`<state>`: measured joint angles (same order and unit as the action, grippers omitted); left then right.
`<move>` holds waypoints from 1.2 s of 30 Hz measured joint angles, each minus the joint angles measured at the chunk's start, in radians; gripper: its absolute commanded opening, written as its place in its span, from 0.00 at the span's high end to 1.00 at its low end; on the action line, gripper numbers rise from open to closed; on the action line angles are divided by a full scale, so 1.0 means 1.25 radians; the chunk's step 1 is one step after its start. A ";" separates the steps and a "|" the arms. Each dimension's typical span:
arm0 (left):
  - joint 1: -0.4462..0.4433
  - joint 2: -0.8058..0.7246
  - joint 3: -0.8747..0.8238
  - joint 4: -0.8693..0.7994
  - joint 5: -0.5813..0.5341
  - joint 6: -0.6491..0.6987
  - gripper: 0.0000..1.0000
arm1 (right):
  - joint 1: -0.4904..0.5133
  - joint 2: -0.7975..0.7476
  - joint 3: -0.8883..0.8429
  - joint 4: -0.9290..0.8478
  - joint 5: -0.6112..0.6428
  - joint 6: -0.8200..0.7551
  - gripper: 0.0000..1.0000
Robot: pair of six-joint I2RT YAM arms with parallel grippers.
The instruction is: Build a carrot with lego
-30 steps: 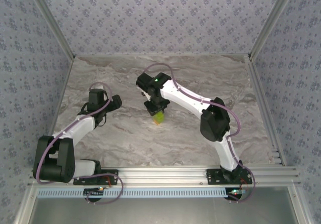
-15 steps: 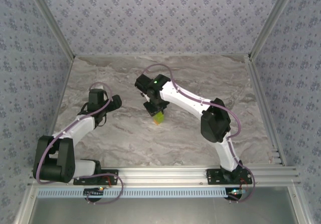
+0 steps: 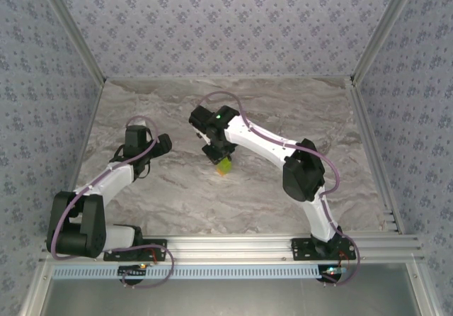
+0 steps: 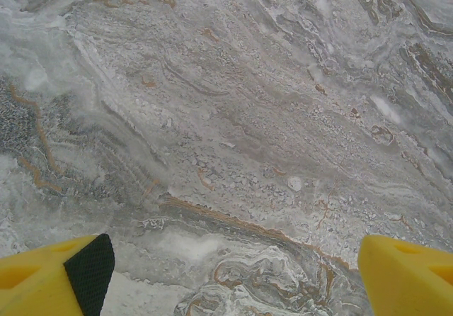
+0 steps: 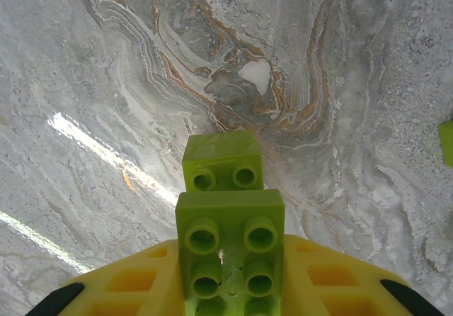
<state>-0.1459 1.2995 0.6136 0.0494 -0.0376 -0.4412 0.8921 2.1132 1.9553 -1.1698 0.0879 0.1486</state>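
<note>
Right wrist view: right gripper (image 5: 228,288), jaws clamped on the lime-green lego (image 5: 230,234). Left gripper (image 4: 233,277), jaws gaping wide above the bench (image 4: 233,117).

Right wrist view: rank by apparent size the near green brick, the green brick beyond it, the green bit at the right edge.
1. near green brick
2. green brick beyond it; farther off, true size unsure
3. green bit at the right edge, cropped by the frame

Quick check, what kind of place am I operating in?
Probably a lab robot cell: grey marble-patterned tabletop, floral-patterned walls, aluminium frame rails, right gripper shut on lime-green lego bricks.
</note>
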 measured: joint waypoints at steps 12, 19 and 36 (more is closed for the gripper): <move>0.000 0.000 0.000 0.000 0.000 0.000 0.09 | 0.004 0.005 0.014 -0.007 0.001 -0.022 0.66; 0.000 0.000 0.000 0.000 0.000 0.000 0.09 | 0.002 0.005 0.015 -0.007 -0.005 -0.042 0.66; 0.000 0.000 0.000 0.000 0.000 0.000 0.09 | -0.024 0.004 0.015 -0.008 -0.050 -0.120 0.65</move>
<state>-0.1459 1.2995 0.6136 0.0494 -0.0376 -0.4412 0.8623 2.1185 1.9736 -1.1793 0.0250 -0.0013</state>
